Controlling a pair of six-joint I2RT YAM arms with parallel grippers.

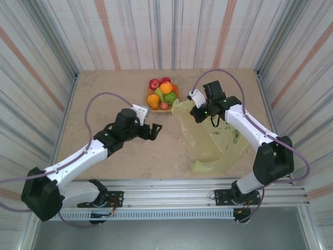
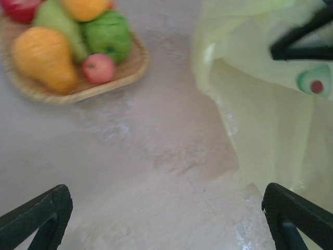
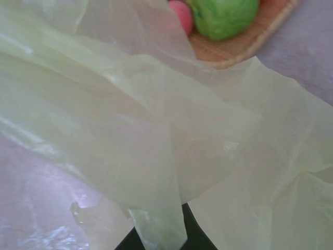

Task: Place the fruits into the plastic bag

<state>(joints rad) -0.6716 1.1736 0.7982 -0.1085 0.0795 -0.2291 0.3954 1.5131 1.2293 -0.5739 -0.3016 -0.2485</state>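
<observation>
The fruits (image 1: 162,93) lie heaped in a shallow wicker tray (image 1: 148,97) at the back of the table: red, orange, green and a small pinkish one (image 2: 98,68). The translucent yellow-green plastic bag (image 1: 218,146) lies crumpled to the tray's right, its upper edge lifted. My right gripper (image 1: 196,115) is shut on a strip of the bag (image 3: 156,229), which drapes across the right wrist view. My left gripper (image 1: 155,131) hovers open over bare table left of the bag, nothing between its fingers (image 2: 41,219).
The wicker tray's rim (image 3: 244,47) lies just beyond the bag's raised edge, a green fruit (image 3: 223,15) close to it. Striped walls close in the table on three sides. Bare tabletop (image 2: 156,156) lies between the left gripper and the tray.
</observation>
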